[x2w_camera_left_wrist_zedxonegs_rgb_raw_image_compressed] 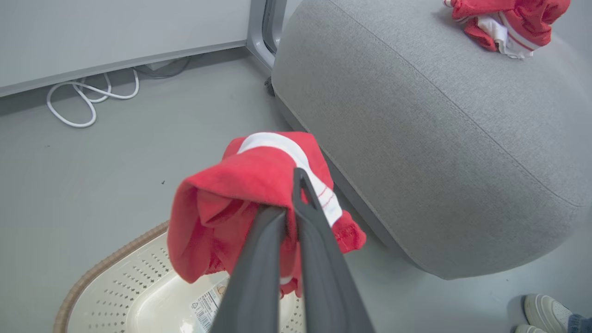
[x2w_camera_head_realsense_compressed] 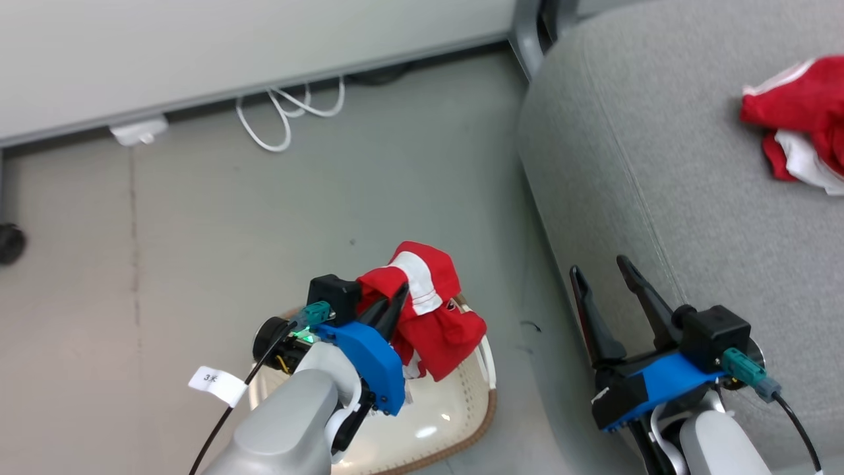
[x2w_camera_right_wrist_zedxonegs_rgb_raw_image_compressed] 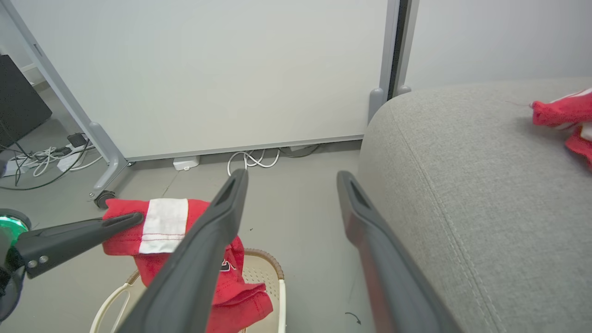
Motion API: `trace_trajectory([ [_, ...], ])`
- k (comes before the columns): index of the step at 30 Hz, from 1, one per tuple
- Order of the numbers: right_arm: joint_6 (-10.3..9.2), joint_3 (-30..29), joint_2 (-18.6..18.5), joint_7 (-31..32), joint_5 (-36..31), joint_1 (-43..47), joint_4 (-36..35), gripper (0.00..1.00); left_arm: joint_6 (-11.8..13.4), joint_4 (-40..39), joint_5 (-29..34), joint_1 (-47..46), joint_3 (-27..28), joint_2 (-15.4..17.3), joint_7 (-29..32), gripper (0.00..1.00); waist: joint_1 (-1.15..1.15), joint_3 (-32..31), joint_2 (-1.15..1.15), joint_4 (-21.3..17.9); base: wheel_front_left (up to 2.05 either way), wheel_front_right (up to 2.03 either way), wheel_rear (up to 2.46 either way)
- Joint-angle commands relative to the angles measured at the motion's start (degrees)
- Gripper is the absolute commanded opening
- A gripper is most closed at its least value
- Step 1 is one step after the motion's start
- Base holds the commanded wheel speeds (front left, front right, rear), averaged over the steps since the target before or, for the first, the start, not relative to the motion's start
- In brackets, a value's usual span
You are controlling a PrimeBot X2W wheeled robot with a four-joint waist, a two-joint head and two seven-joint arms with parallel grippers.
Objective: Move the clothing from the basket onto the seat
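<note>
- Clothing: one red garment (x2w_camera_head_realsense_compressed: 428,310) with a white band hangs over the basket (x2w_camera_head_realsense_compressed: 488,406), pinched in the closed jaws of the left gripper (x2w_camera_head_realsense_compressed: 397,295), and its loose folds droop toward the basket's right rim.
- Well right of the basket and beyond it, the second garment (x2w_camera_head_realsense_compressed: 801,122), red and white, lies crumpled on the seat (x2w_camera_head_realsense_compressed: 659,165).
- Just right of the basket stands the seat, with a strip of grey floor (x2w_camera_head_realsense_compressed: 198,231) between them.
- Right of the basket, the right gripper (x2w_camera_head_realsense_compressed: 599,266) hovers over the seat's near edge, jaws apart and holding nothing.
- Beyond the basket, a white cable (x2w_camera_head_realsense_compressed: 283,112) lies looped on the floor.
- Right of the basket, past the seat's corner, a person's white shoe (x2w_camera_left_wrist_zedxonegs_rgb_raw_image_compressed: 543,312) rests on the floor.
</note>
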Motion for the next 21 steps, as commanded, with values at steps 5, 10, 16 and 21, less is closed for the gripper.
trace_trajectory([
  [5,0.03,-0.41,-0.10,1.85,-0.38,3.51,-1.52,1.00,-0.02,-3.00,-1.02,-2.11,-2.39,-0.12,-1.52,0.00,0.02,-7.85,0.00,5.11,0.00,0.00,0.00],
  [10,0.03,0.16,-0.10,3.25,-0.13,5.19,-2.61,1.00,-0.02,-5.66,-1.26,-4.51,-4.14,-0.18,-2.32,0.00,0.02,-10.22,0.00,5.84,0.00,0.00,0.00],
  [16,0.03,0.49,-0.10,4.49,-0.25,6.29,-3.72,1.00,-0.02,-8.00,-1.40,-8.65,-6.27,-0.53,-2.63,0.00,0.02,-11.74,0.00,6.29,0.00,0.00,0.00],
  [21,0.03,0.47,-0.10,5.07,-0.50,6.80,-4.34,1.00,-0.02,-8.73,-1.51,-10.93,-7.50,-0.75,-2.78,0.00,0.02,-12.07,0.00,6.45,0.00,0.00,0.00],
])
